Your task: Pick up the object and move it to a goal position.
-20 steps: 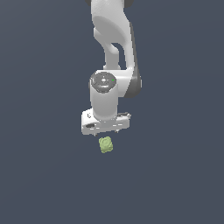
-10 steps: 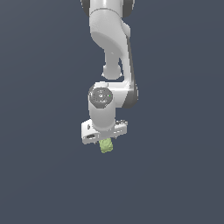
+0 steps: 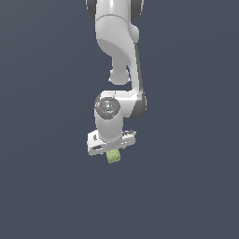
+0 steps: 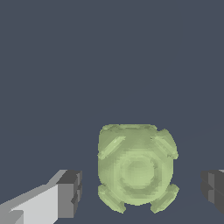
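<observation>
The object [image 3: 113, 157] is a small pale yellow-green lumpy block lying on the dark grey floor. In the exterior view the white gripper [image 3: 111, 152] sits directly over it and hides its top part. In the wrist view the object [image 4: 136, 168] lies between the two dark fingertips [image 4: 69, 193], with a gap on each side. The gripper [image 4: 141, 191] is open and straddles the block without touching it.
A flat dark grey floor [image 3: 186, 186] surrounds the block on all sides. The white arm [image 3: 116, 42] rises straight up behind the gripper. Nothing else shows.
The arm has come down over the block. The block was below and apart from the gripper, and now it sits between the fingers.
</observation>
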Tool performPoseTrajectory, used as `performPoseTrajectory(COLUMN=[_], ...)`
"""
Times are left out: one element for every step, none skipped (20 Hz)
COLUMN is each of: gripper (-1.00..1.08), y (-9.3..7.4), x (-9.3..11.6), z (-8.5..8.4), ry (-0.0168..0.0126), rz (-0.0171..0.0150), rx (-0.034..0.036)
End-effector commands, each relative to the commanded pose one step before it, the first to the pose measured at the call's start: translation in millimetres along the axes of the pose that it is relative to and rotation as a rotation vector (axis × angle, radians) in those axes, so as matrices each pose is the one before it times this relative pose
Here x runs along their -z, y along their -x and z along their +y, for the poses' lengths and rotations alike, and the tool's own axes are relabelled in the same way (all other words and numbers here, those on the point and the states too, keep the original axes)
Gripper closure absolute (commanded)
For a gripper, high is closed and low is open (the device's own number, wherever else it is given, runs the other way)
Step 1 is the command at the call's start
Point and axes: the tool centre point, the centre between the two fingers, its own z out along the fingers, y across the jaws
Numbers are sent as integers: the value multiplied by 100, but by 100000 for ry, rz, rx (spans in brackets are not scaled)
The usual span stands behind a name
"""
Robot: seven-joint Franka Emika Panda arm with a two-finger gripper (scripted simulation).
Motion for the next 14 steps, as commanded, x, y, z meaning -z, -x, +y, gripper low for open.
performPoseTrajectory(gripper=[-92,-92,-92,-92,-92,-92,-92,-92,-92,-92,-92,108,108,108], y=[73,4,19,0,6,-17,-14,-25,-37,-40,-15,0,0,0], x=[-1261,-604,-551,-456,-383,-288,-216,-132,-48,23,21,0,0,0], z=[-12,-38,19,-25,16,-27,15,15,15,12,4,0,0,0], ry=[-55,-11,0,-8,0,-7,0,0,0,0,0,0,0,0], rz=[-125,27,0,19,0,20,0,0,0,0,0,0,0,0], rx=[63,93,0,66,0,66,0,0,0,0,0,0,0,0])
